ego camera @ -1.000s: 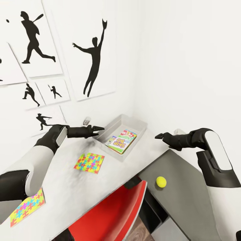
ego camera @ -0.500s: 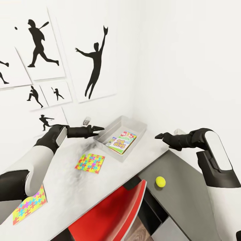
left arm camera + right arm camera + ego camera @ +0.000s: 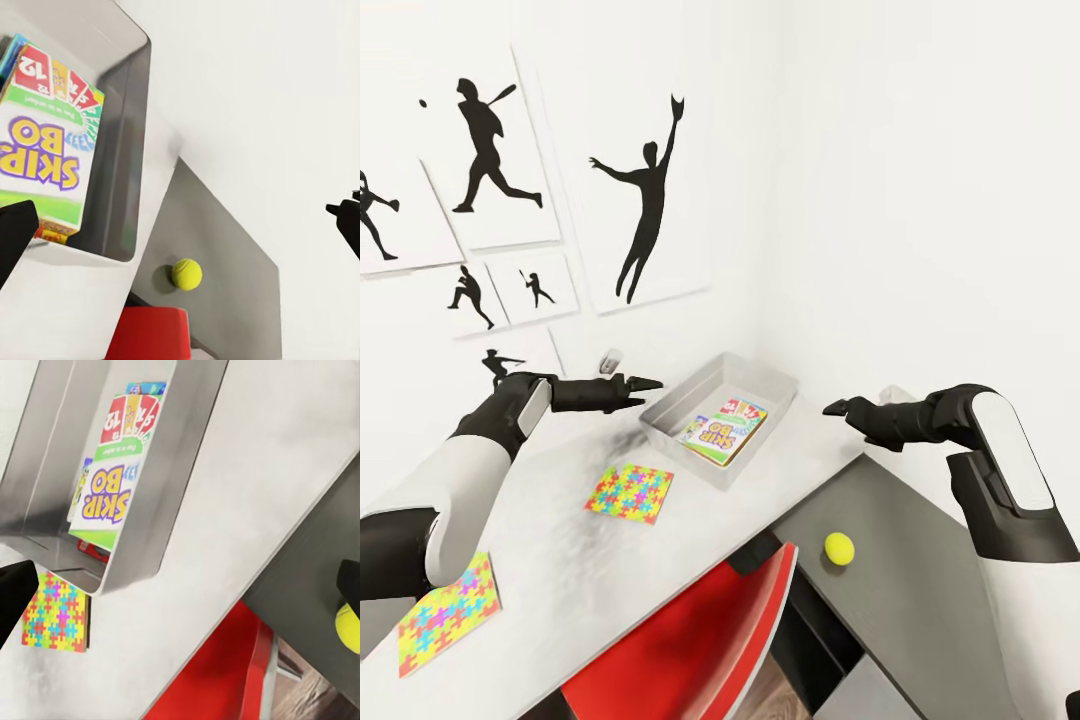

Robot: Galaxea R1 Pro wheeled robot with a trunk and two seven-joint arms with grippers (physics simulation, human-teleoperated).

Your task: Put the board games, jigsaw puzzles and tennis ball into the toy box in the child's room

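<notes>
Board games [image 3: 726,430] are already lying in the toy box [image 3: 756,372] at the far corner of the table [image 3: 565,570]; the puzzles and ball are waiting outside. The left gripper [image 3: 643,383] is hovering beside the box's left rim, the right gripper [image 3: 836,407] to its right, both holding nothing; how far either is opening, I cannot tell. A likely next pick is the near puzzle [image 3: 628,492], flat and hard to pinch. The second puzzle [image 3: 445,613] is lying at the near left, the ball [image 3: 839,548] on the dark section. A red chair [image 3: 690,640] is crowding the near edge.
</notes>
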